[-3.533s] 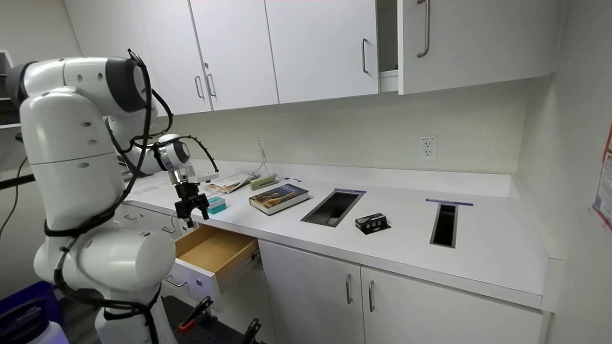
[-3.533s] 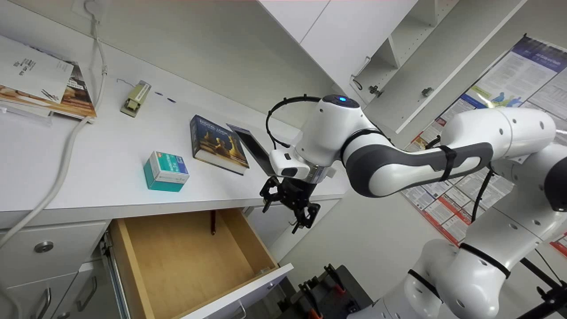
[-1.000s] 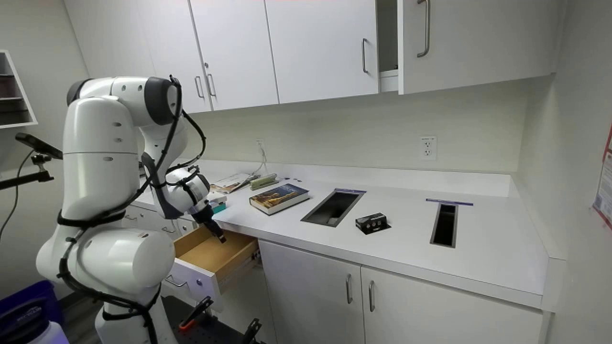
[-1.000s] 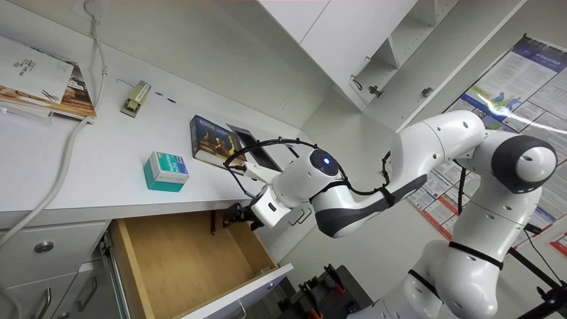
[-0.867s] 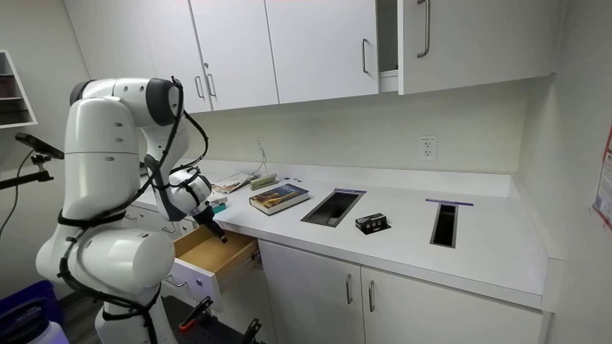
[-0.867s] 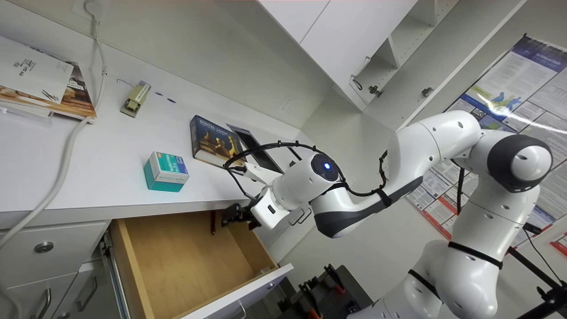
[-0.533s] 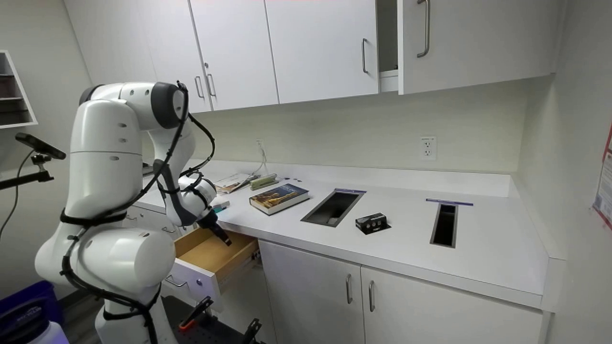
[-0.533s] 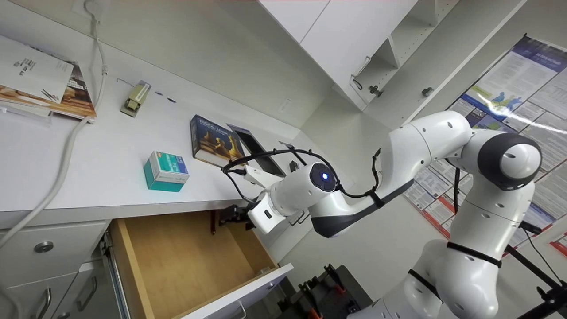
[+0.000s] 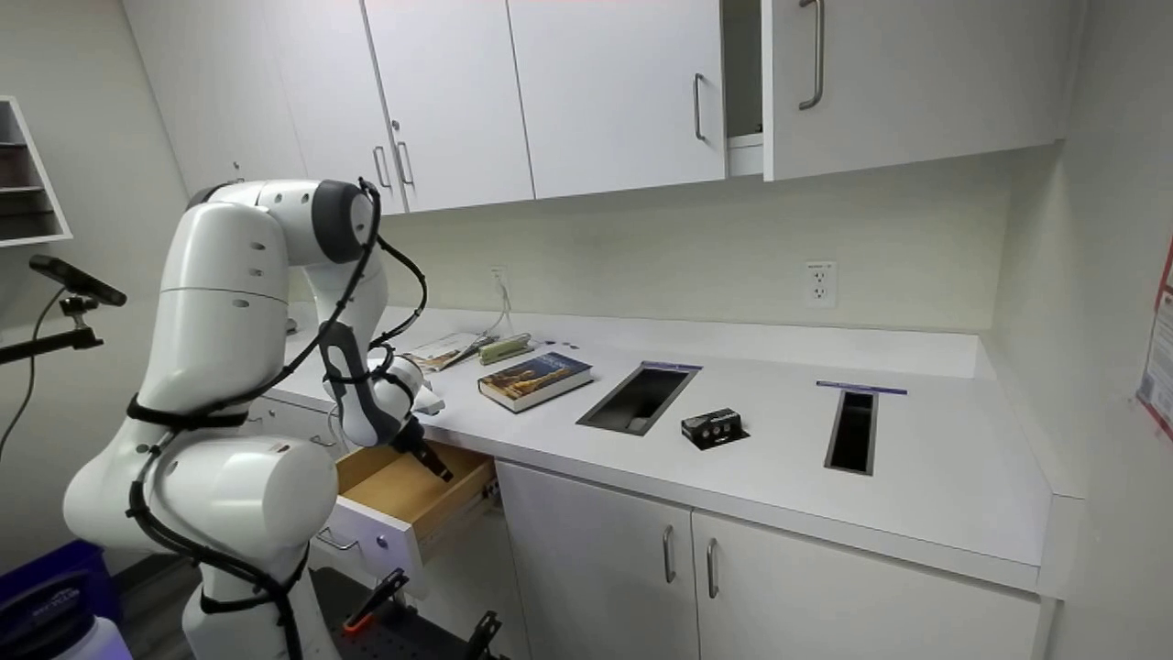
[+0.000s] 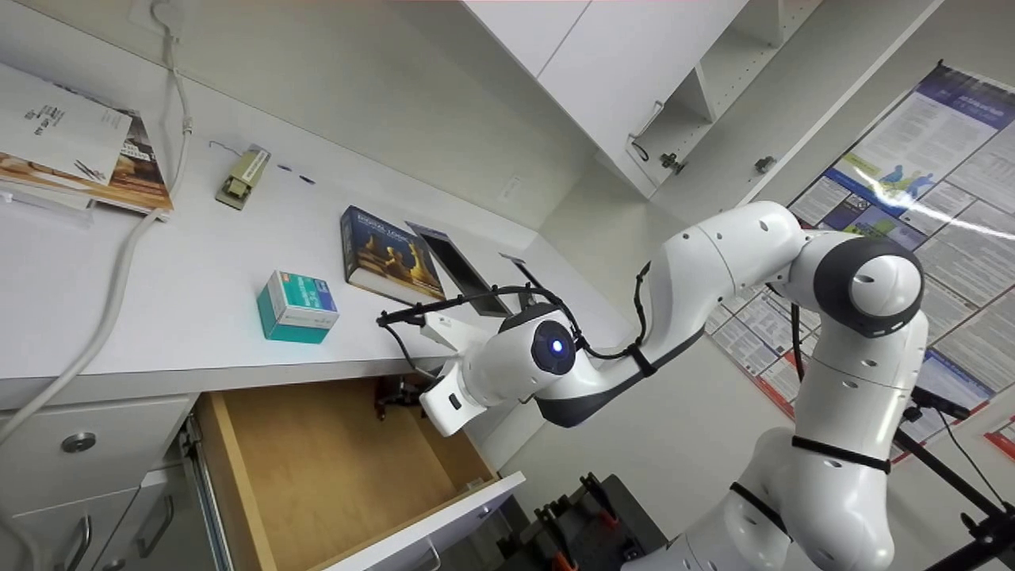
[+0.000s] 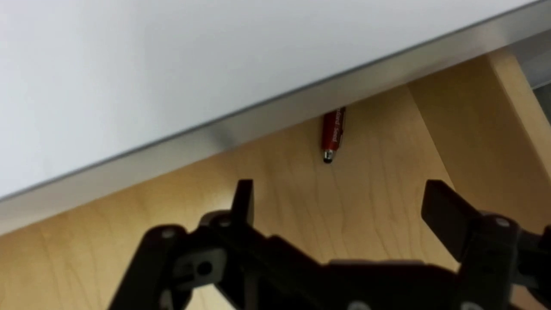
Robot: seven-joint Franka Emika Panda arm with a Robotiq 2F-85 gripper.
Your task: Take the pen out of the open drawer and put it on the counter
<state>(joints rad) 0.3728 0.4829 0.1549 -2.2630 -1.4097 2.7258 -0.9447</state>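
The drawer [image 9: 389, 541] is pulled open; its tan inside shows in both exterior views [image 10: 333, 476]. The red pen [image 11: 333, 131] lies on the drawer floor at the back, tip outward. Its rear part is hidden under the edge of the white counter [image 11: 172, 77]. In an exterior view the pen [image 10: 381, 411] is mostly covered by my gripper. My gripper [image 11: 340, 189] is open, with only drawer floor between its fingers; the pen's tip lies just ahead of the gap. In an exterior view the gripper [image 9: 438, 466] points down into the drawer.
The counter's front edge overhangs the drawer's back. On the counter are a book [image 9: 535, 380], a teal box [image 10: 297, 308], a green device [image 10: 243, 176], a small black box [image 9: 713, 428] and dark cut-outs [image 9: 640, 401]. The drawer's side wall [image 11: 521, 107] stands near the right finger.
The arm has come down into the drawer from above it. Over the last second the gripper has moved lower, into the drawer and closer to the pen. The pen and drawer have not moved.
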